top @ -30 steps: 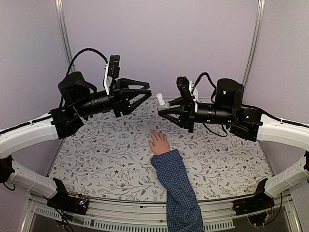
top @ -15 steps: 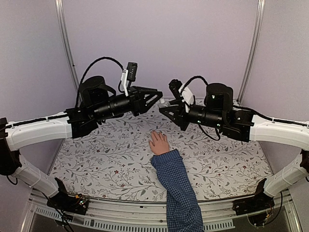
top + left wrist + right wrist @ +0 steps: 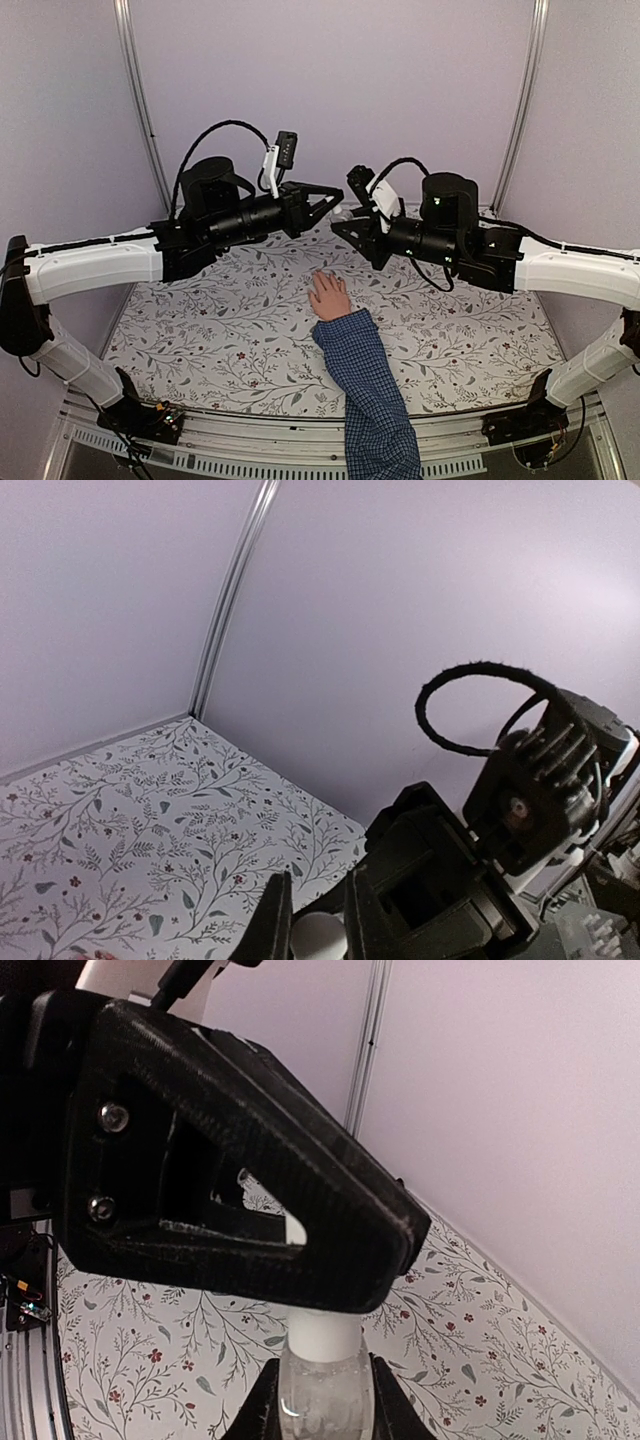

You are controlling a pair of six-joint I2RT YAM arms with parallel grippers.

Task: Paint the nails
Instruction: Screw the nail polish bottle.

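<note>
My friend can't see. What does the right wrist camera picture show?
The right gripper holds a small clear bottle upright, while a big black finger of the left gripper clamps its white cap. Behind are a flowery tablecloth and pale purple walls.

This is looking like a robotics lab booth. Plain pale walls (image 3: 330, 80) are closing in the tabletop (image 3: 220, 330) from 9 through 12 to 3 o'clock, with metal posts (image 3: 135, 100) standing at 11 and 1. Two robot arms (image 3: 90, 268) are rising from a metal rail (image 3: 300, 435) along 6 o'clock, where a bare circuit board (image 3: 168, 414) is showing. A floral-print sheet (image 3: 450, 330) is covering the tabletop.
</note>
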